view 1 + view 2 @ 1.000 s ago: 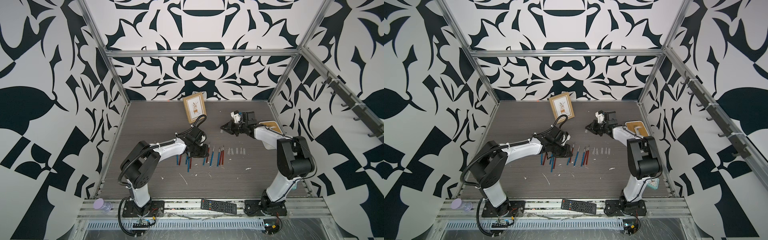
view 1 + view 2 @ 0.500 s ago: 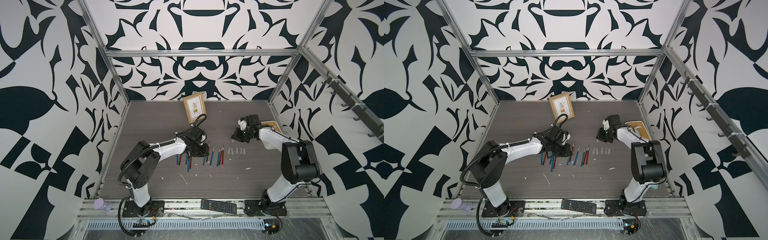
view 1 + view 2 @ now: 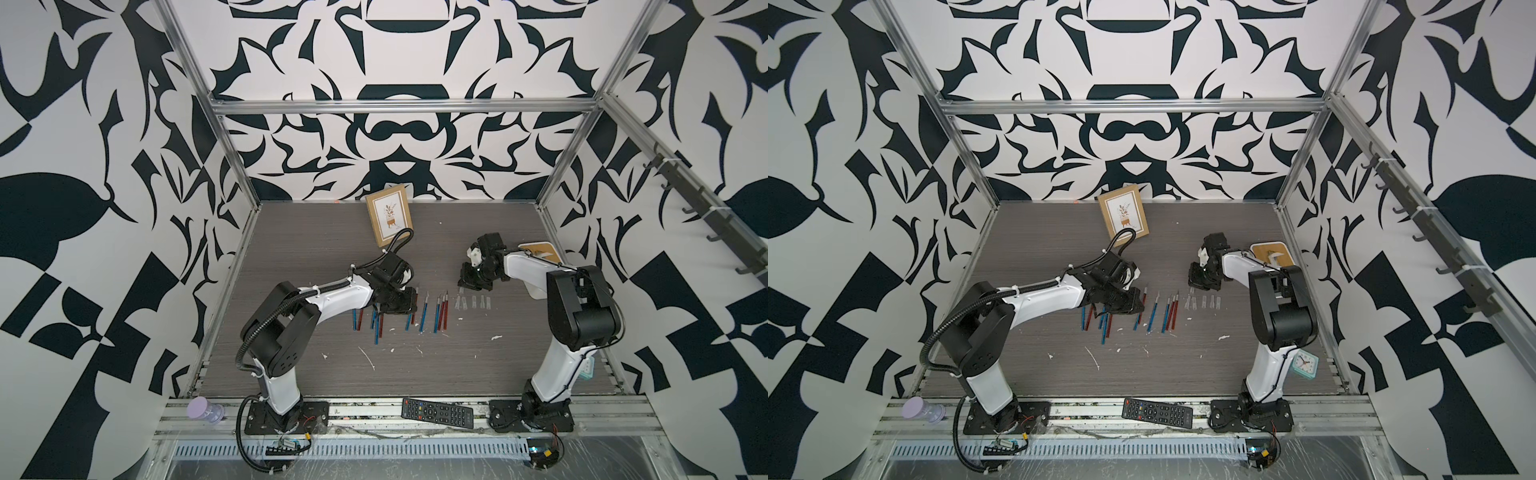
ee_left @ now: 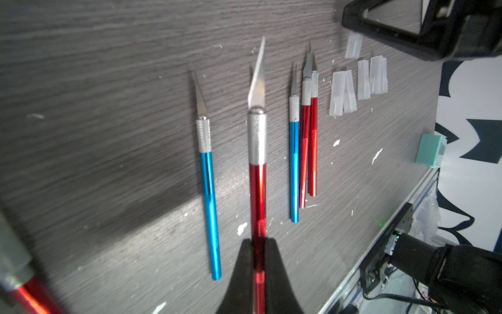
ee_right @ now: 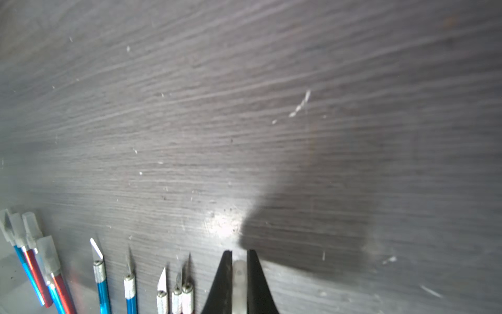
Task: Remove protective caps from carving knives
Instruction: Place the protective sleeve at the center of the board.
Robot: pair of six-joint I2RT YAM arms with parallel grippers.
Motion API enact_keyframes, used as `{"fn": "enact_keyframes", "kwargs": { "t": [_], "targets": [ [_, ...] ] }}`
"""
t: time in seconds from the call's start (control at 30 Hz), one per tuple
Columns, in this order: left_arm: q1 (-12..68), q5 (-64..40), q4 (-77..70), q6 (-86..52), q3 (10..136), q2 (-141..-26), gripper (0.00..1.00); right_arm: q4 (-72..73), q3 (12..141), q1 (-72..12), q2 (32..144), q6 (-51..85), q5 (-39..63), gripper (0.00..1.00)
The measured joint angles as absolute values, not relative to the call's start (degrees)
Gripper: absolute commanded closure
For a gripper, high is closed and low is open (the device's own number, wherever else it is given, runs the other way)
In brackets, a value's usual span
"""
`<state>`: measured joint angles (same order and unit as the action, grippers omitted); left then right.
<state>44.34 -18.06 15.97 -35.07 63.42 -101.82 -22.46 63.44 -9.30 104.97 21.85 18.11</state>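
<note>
Tabletop [image 3: 311, 232] — flecked woodgrain under knives [image 3: 424, 316]; patterned walls [image 3: 395, 137].

Robotics lab test cell: a left arm [image 3: 332, 297] and a right arm [image 3: 519, 266] bolted to an aluminium rail [image 3: 357, 417] along the front edge of a grey table [image 3: 316, 232], boxed in by metal framing [image 3: 399, 106] and black-and-white patterned walls [image 3: 83, 124].

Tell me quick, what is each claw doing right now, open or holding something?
Left gripper: shut on a red knife, blade bare.
Right gripper: shut on a protective cap.
</note>
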Motion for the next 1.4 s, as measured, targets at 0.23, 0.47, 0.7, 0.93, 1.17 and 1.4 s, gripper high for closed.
{"fn": "enact_keyframes", "kwargs": {
  "t": [0.23, 0.47, 0.7, 0.93, 1.17, 1.4],
  "targets": [
    [44.3, -17.7, 16.3, -34.8, 63.4, -101.8, 1.00, -23.0, 64.6, -9.5, 105.8, 21.8, 16.4, 0.86],
    [44.3, -17.3, 17.0, -34.5, 63.4, -101.8, 1.00, -23.2, 64.9, -9.7, 106.4, 21.8, 15.4, 0.83],
    [44.3, -16.7, 17.0, -34.5, 63.4, -101.8, 1.00, -23.3, 65.5, -9.9, 106.7, 21.8, 14.9, 0.82],
    [44.3, -15.9, 17.0, -34.5, 63.4, -101.8, 1.00, -23.4, 65.5, -9.9, 106.5, 21.5, 14.5, 0.75],
    [44.3, -14.3, 17.3, -34.5, 63.4, -101.7, 1.00, -24.2, 65.5, -9.9, 104.2, 21.1, 13.7, 0.55],
    [44.3, -12.6, 19.1, -34.5, 63.5, -101.7, 1.00, -24.8, 65.4, -9.9, 98.7, 20.4, 12.6, 0.22]
  ]
}}
